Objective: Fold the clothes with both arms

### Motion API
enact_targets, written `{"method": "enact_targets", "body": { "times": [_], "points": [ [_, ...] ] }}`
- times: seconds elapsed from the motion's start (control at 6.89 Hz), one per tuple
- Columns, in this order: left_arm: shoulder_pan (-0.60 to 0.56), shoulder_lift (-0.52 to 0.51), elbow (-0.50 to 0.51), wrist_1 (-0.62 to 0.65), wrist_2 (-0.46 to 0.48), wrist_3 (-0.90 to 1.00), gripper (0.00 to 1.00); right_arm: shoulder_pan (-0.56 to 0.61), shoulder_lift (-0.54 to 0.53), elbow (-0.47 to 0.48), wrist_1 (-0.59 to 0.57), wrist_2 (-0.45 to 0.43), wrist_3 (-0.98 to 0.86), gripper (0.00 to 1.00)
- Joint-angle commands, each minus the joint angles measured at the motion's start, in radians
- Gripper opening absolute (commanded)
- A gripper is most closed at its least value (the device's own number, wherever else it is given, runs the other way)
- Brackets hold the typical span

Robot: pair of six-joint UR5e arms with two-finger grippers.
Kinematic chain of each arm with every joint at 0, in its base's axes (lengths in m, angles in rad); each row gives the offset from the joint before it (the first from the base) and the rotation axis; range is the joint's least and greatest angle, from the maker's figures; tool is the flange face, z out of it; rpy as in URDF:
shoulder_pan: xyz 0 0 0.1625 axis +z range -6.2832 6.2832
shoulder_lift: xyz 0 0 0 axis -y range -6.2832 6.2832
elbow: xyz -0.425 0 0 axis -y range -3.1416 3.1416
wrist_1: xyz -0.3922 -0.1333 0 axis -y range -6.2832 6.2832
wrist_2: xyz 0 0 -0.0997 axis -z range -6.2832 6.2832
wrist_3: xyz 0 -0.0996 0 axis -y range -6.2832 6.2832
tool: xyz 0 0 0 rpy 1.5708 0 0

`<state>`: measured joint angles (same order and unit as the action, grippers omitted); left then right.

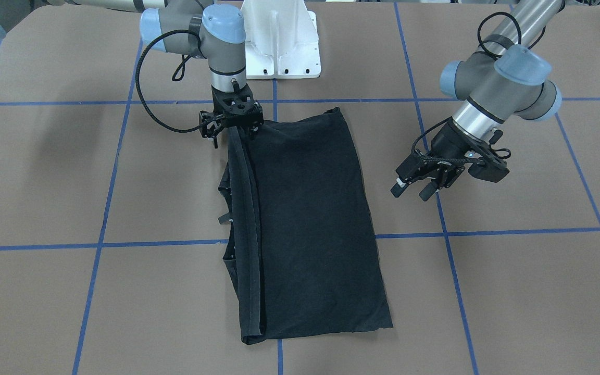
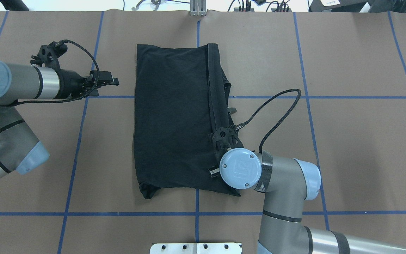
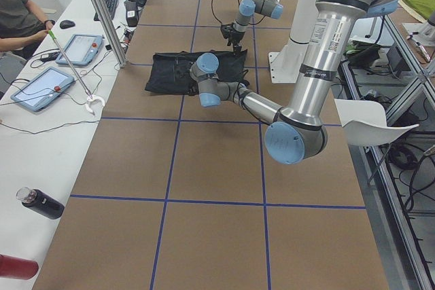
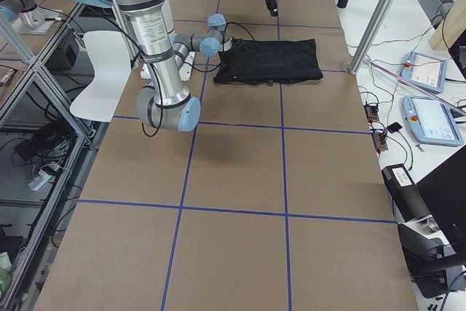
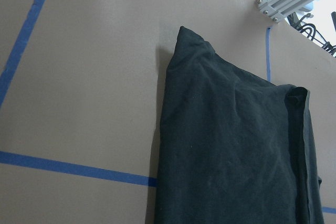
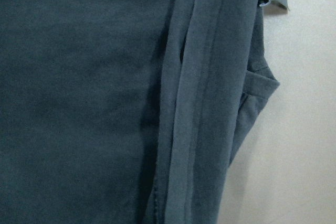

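T-shirt: black, plain side showing, folded to a long rectangle. It lies flat near the middle of the table, its long axis running away from the robot.
Folded edge: a doubled hem band runs the full length of the shirt along the side nearer the right arm. A little cloth and a small tag stick out beyond it.
Right gripper: pointing straight down at the robot-side end of the hem band, on or just above the cloth. The black fingertips merge with the black fabric, but they are wide open and do not pinch it.
Right wrist view: filled by the shirt at close range, with the hem band upright in the picture and bare table at the right.
Left gripper: held above bare table, well apart from the shirt and tilted towards it. Its fingers are spread, with nothing between them.
Left wrist view: shows the shirt's far corner lying on the table.
Table: brown surface divided into squares by blue tape lines.
Pedestal: white, at the robot's edge of the table, between the two arms.
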<state>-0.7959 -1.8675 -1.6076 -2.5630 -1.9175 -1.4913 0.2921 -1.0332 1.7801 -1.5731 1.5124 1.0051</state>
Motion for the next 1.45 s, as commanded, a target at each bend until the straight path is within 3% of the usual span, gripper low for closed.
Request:
{"method": "enact_targets", "body": {
  "times": [0.0, 0.73, 1.31],
  "points": [
    [0.001, -0.004, 0.001, 0.001, 0.0, -0.001, 1.0, 0.001, -0.004, -0.001, 0.001, 0.0, -0.002, 0.99],
    [0.003, -0.009, 0.002, 0.001, 0.002, -0.003, 1.0, 0.055, -0.008, -0.024, -0.001, 0.035, -0.005, 0.99],
    [0.003, -0.013, -0.008, 0.001, 0.002, -0.003, 1.0, 0.172, -0.053, -0.025, 0.001, 0.152, -0.077, 0.99]
  ]
}}
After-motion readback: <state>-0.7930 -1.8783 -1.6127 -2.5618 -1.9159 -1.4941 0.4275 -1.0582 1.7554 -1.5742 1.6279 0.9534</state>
